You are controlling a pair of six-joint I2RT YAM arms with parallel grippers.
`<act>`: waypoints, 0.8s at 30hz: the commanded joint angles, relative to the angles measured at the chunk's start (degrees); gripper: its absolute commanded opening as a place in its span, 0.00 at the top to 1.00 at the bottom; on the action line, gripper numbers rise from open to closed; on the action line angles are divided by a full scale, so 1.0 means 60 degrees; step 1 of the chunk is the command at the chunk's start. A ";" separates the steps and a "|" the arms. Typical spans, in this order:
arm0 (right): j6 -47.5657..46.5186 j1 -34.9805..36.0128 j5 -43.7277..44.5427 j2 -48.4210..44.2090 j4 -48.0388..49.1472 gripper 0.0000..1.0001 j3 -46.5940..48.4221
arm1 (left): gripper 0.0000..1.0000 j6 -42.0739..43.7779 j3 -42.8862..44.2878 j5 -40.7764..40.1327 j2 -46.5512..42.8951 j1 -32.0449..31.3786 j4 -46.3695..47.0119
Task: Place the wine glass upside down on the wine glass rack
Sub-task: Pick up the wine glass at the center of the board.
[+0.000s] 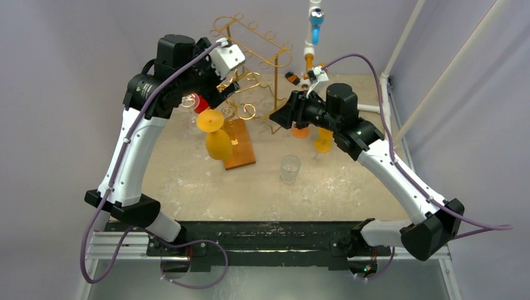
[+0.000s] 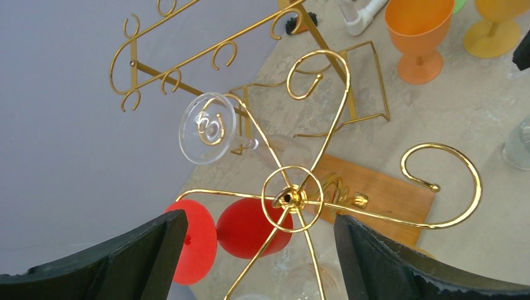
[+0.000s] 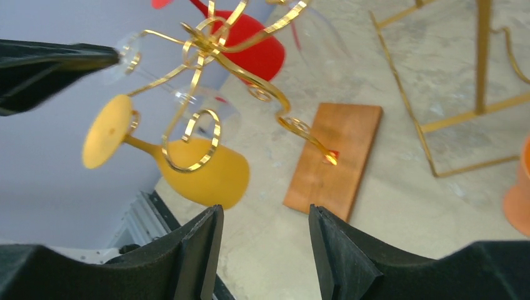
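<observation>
Left gripper jaws wide apart, empty, clear wine glass hung by its foot on gold rack just beyond them, right gripper jaws apart, empty, mottled beige table, plain lilac walls.

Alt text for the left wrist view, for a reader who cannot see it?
A gold wire rack with curled arms fills the view, a clear wine glass hung by its foot on one curl and a red glass below it. The left tool stands open and empty at the bottom edge; a wooden board lies beyond.
</observation>
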 commanded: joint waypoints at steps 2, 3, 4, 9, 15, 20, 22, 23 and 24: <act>-0.0868 -0.0096 0.1608 -0.0728 -0.1385 0.39 -0.0631 | 0.02 -0.1274 0.0184 -0.0733 -0.0496 -0.0035 -0.1635; -0.0924 -0.0090 0.1751 -0.0808 -0.1608 0.39 -0.0874 | 0.01 -0.1359 0.0079 -0.0722 -0.0575 -0.0035 -0.1586; -0.0987 -0.0087 0.1912 -0.0896 -0.1803 0.39 -0.1131 | 0.01 -0.1425 0.0004 -0.0709 -0.0660 -0.0035 -0.1529; -0.1136 -0.0030 0.2241 -0.1159 -0.2238 0.35 -0.2584 | 0.00 -0.1581 -0.0201 -0.0632 -0.0981 -0.0031 -0.1327; -0.1278 0.0015 0.2591 -0.0858 -0.2112 0.35 -0.3637 | 0.00 -0.1678 -0.0094 -0.0632 -0.1069 -0.0035 -0.1361; -0.1459 0.0045 0.2761 -0.0350 -0.1920 0.37 -0.3728 | 0.00 -0.1675 -0.0032 -0.0632 -0.1127 -0.0035 -0.1418; -0.1548 0.0070 0.2784 -0.0102 -0.1854 0.39 -0.3700 | 0.00 -0.1664 0.0018 -0.0632 -0.1153 -0.0035 -0.1437; -0.1602 0.0088 0.2825 0.0038 -0.1828 0.40 -0.3702 | 0.00 -0.1664 0.0013 -0.0632 -0.1170 -0.0035 -0.1442; -0.1636 0.0089 0.2863 0.0180 -0.1803 0.42 -0.3709 | 0.00 -0.1664 0.0014 -0.0632 -0.1195 -0.0035 -0.1449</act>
